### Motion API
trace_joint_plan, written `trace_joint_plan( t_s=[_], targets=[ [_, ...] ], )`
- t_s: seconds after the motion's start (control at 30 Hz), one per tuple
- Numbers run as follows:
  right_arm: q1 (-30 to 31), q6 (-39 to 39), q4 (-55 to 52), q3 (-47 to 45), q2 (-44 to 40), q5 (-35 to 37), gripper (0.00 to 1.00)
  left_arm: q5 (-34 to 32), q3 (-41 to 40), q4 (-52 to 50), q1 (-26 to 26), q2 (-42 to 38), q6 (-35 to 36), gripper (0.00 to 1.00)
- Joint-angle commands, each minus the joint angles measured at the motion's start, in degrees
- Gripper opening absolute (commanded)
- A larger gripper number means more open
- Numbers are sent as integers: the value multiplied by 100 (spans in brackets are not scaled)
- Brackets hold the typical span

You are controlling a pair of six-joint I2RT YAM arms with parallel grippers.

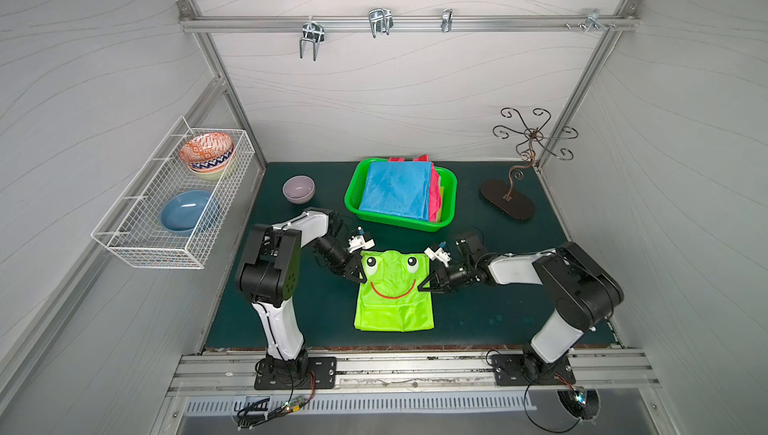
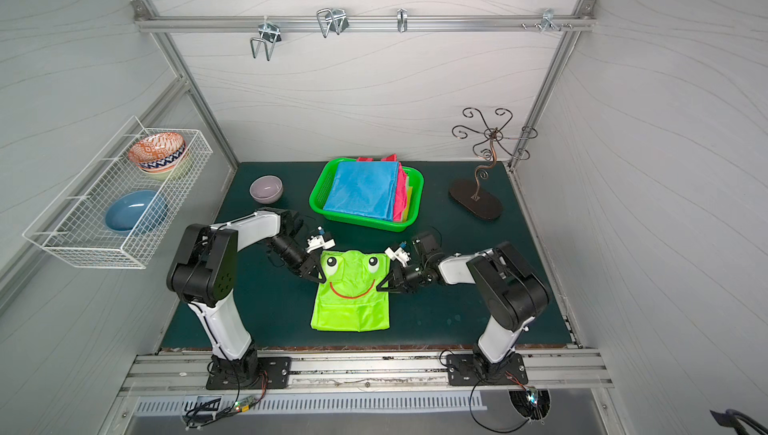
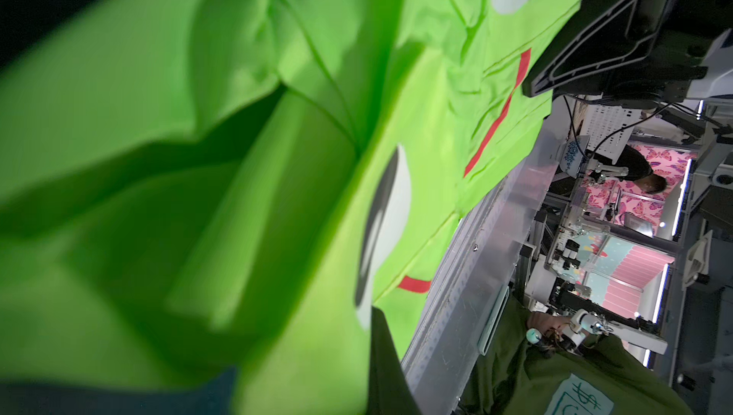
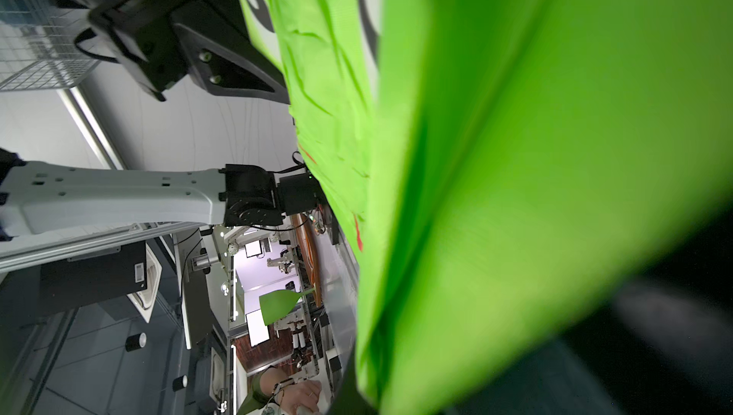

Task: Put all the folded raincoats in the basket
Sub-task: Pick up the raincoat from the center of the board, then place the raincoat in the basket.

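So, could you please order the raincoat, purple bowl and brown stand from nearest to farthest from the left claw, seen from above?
1. raincoat, in the left claw's grip.
2. purple bowl, back left.
3. brown stand, far right.

raincoat (image 1: 394, 291) before basket (image 1: 352, 198), bowl (image 1: 298, 189) left of basket

Both top views hang high above the frog raincoat (image 1: 394, 291), tilted toward the back wall (image 1: 395, 100), and share nearly the whole scene. The wrist cameras sit right against the raincoat's opposite side edges, facing each other across it; both show its printed face.
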Motion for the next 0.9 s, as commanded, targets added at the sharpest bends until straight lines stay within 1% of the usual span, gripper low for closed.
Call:
trace_joint_plan(
  t_s=[0.0,0.1,0.2,0.37,0.5,0.67,0.8,0.87],
  targets=[
    [2,-116,215,48,-534,-94,0,321,109,-307,-13,-307,312,0],
    [-36,-153,-70,169,-846,-24,0,351,246,-519,-8,-520,428,0],
    [-117,-193,-267,382,-1001,-118,0,383,531,-829,-9,-707,473,0],
    [-323,-457,-759,829,-1341,-23,0,324,1107,-1003,65,-1139,284,0],
    [-597,-531,-859,1418,-1320,186,0,126,1683,-981,64,-1268,81,0],
    [-777,-661,-1015,2360,-893,432,0,-211,2887,-1012,72,-977,-191,0],
    [-941,-897,-1384,3253,-393,515,0,-513,4057,-681,68,-453,-599,0],
    [-993,-1030,-1495,3576,-198,572,0,-542,4695,-535,65,-151,-766,0]
  ],
)
